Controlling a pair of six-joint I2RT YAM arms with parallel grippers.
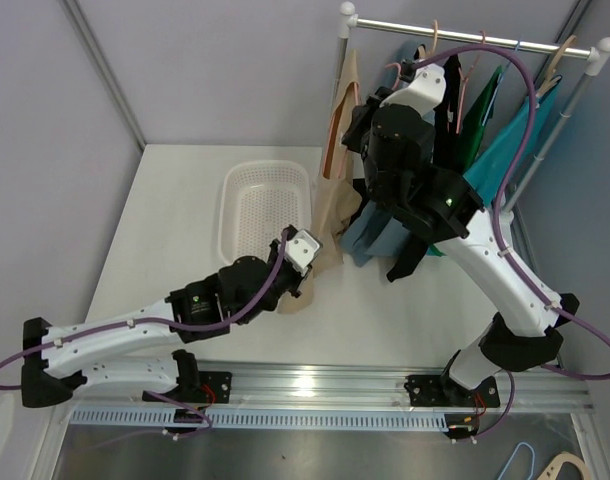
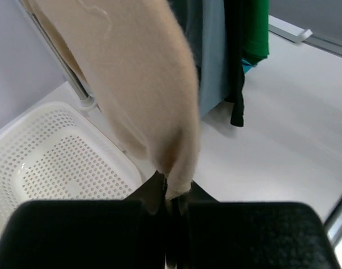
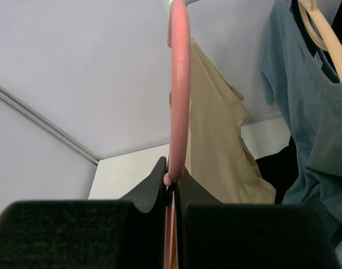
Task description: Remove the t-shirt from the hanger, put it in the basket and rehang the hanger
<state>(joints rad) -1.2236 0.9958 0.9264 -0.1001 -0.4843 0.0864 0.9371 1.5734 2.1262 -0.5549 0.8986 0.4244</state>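
A beige t-shirt (image 1: 332,222) hangs from a pink hanger (image 1: 333,135) at the left end of the clothes rail. My left gripper (image 1: 307,276) is shut on the shirt's bottom hem; in the left wrist view the beige t-shirt (image 2: 143,84) runs down into the closed left gripper (image 2: 171,193). My right gripper (image 1: 356,112) is up by the rail, shut on the hanger. In the right wrist view the pink hanger (image 3: 179,84) rises out of the closed right gripper (image 3: 172,180), with the t-shirt (image 3: 216,145) hanging behind it.
A white perforated basket (image 1: 265,205) stands on the table left of the shirt, also in the left wrist view (image 2: 47,162). On the rail (image 1: 465,35) hang several more garments: a blue shirt (image 1: 377,235), a green one (image 1: 485,115), a black one (image 1: 410,255).
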